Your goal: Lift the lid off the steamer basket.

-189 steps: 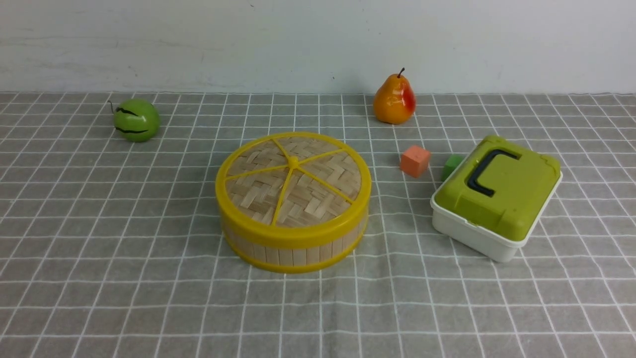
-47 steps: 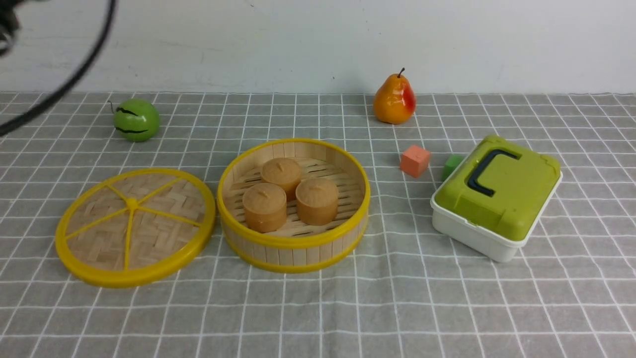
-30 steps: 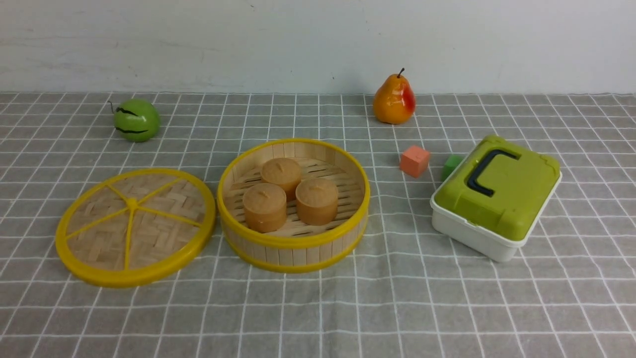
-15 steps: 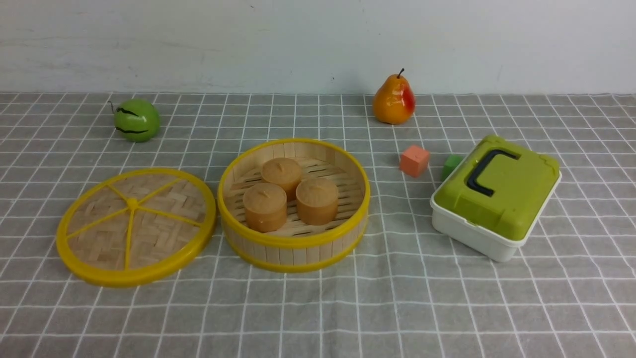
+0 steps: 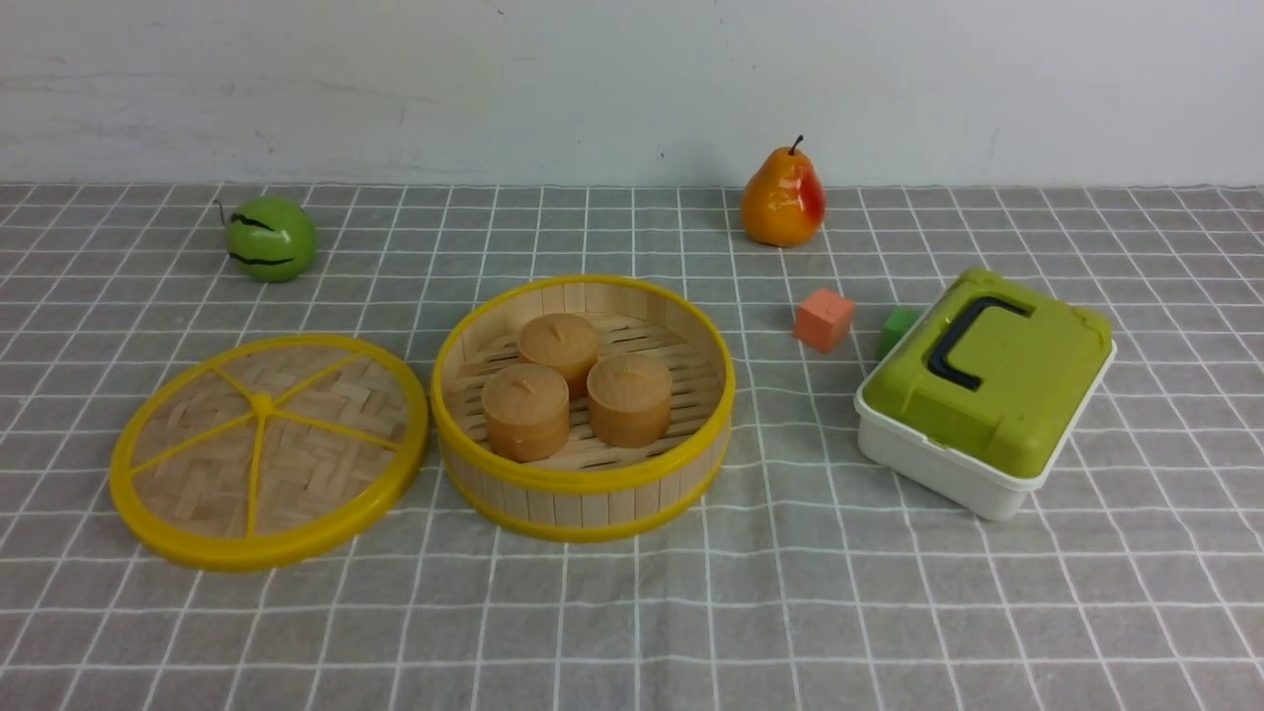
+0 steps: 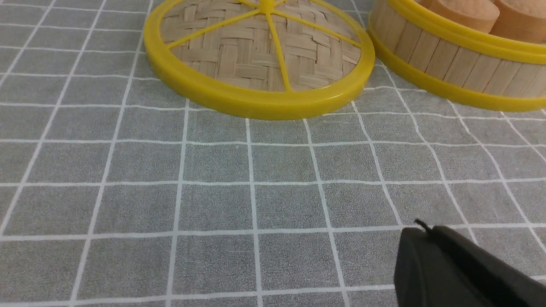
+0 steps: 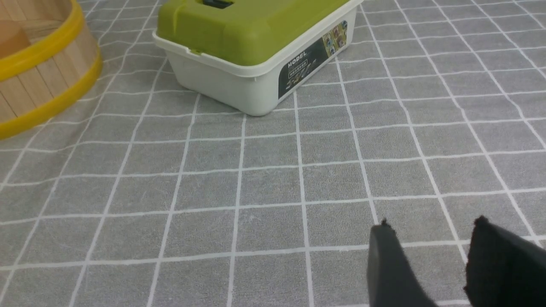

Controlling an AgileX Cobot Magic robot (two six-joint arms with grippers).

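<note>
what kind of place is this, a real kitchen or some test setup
Likely a staged tabletop test setup, not a kitchen: a grey checked cloth against a bare white wall, with toy-like props such as a pear and small cubes.

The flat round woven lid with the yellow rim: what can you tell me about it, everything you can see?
The flat round woven bamboo lid with the yellow plastic rim is off the round wooden-slat steamer basket and lies flat on the grey checked tablecloth, knob side up. Five thin yellow spokes run from a small central knob to the rim, over pale herringbone weave. It sits on the basket's left, very close; whether the rims touch is unclear. Nothing rests on it, and no gripper holds it.
</note>
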